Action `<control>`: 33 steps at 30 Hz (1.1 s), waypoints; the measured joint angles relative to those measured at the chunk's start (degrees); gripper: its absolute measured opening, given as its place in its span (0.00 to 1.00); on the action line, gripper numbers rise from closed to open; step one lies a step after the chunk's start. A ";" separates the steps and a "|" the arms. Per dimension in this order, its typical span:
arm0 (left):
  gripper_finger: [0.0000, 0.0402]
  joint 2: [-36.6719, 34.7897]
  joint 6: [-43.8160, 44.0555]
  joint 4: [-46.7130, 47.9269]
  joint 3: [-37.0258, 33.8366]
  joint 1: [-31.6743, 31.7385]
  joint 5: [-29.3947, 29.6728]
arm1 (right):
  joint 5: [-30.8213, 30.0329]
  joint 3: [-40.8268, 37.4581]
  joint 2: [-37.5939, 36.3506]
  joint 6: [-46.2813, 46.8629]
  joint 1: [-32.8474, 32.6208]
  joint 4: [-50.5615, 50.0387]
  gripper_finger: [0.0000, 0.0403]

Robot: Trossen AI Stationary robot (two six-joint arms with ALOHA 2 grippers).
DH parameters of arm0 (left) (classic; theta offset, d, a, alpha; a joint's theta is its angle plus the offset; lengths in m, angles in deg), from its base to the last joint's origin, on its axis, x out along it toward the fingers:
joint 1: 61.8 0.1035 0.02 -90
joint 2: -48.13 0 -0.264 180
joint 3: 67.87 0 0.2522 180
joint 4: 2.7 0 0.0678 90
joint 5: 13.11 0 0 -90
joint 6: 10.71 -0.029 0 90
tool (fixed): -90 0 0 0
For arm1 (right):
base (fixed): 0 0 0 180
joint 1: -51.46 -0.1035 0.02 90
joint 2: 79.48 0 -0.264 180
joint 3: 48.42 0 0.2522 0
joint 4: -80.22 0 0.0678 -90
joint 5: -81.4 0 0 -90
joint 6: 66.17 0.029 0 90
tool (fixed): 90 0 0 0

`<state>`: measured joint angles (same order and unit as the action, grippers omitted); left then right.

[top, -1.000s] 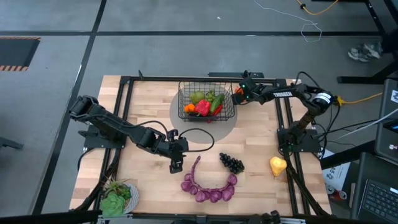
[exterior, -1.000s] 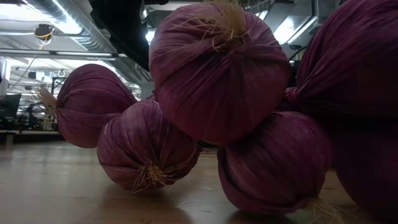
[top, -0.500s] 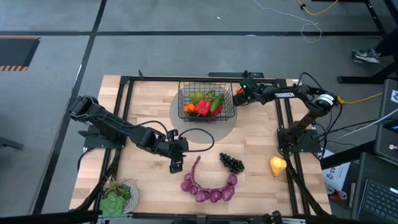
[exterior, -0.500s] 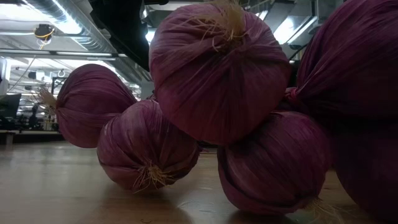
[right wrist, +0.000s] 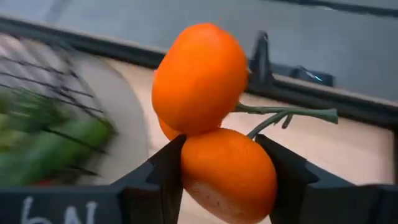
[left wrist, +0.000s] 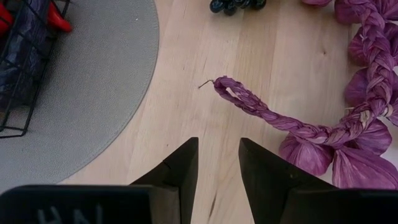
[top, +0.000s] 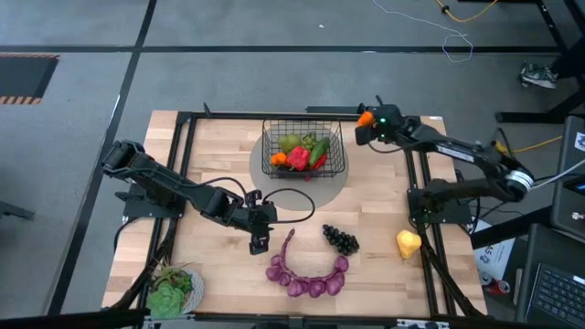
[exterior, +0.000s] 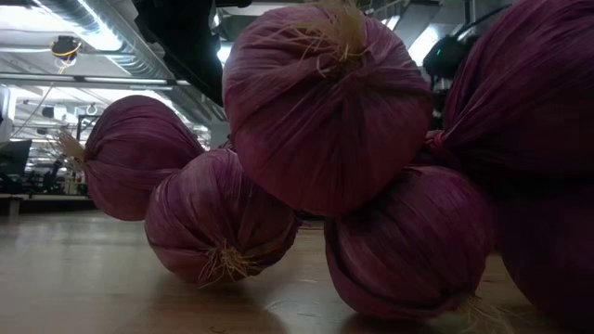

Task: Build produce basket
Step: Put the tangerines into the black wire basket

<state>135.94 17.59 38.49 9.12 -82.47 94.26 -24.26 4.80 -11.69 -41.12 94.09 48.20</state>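
The black wire basket (top: 304,151) stands on a grey round mat at the table's far middle, with a green pear, red peppers and other produce in it. My right gripper (top: 367,120) hovers just right of the basket, shut on a cluster of oranges (right wrist: 200,78). My left gripper (top: 259,243) is open above bare wood, near the braided end (left wrist: 239,98) of the purple string of onions (top: 307,271). Dark grapes (top: 340,239) and a yellow pear (top: 408,243) lie on the table. My right gripper pinches the lower orange (right wrist: 227,174) of the cluster between its two fingers (right wrist: 163,171), one on each side. A second orange sits on top of it, and a green stem (right wrist: 287,114) juts out sideways. The cluster is lifted clear of the table.
A plate of leafy greens (top: 174,291) sits at the near left corner. A black cable loops in the air by the left gripper. Black frame rails (top: 186,155) run along the table's sides. The purple onions (exterior: 320,111) fill the low view.
My right gripper has risen from the table beside the basket and gone a little toward the far edge. It carries the oranges, which are now lifted clear of the wood. The right arm's elbow has swung out to the right.
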 joint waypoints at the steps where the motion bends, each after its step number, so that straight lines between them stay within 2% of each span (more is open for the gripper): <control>1: 0.27 0.00 0.00 -0.01 0.00 0.00 0.00 | 1.12 0.00 -1.54 0.01 -0.17 0.24 0.40; 5: 0.27 0.00 0.00 -0.01 0.00 0.00 0.00 | 6.22 0.02 -7.34 -0.19 -1.26 3.00 0.40; 11: 0.27 0.00 0.00 -0.01 0.00 0.00 -0.01 | 22.97 0.11 -12.48 -2.81 -4.41 14.14 0.40; 14: 0.27 0.00 0.00 -0.01 0.00 0.00 0.00 | 28.02 0.12 -12.56 -1.95 -6.85 19.47 0.40; 19: 0.27 0.00 0.00 -0.03 0.00 0.00 0.00 | 27.92 0.13 -10.56 -1.33 -11.06 24.00 0.40; 24: 0.27 0.00 0.00 -0.01 0.00 0.00 -0.02 | 24.47 0.13 -7.68 -1.34 -13.17 30.81 0.42; 27: 0.27 0.00 0.00 0.03 0.00 0.00 -0.04 | 24.32 0.13 -6.27 -1.46 -13.71 34.23 0.48; 33: 0.27 0.00 0.00 0.08 0.00 0.00 -0.04 | 24.86 0.13 -4.60 -1.28 -13.70 35.18 0.69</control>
<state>135.94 17.59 38.57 9.12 -82.47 94.21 0.60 4.94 -16.29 -42.40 80.39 83.38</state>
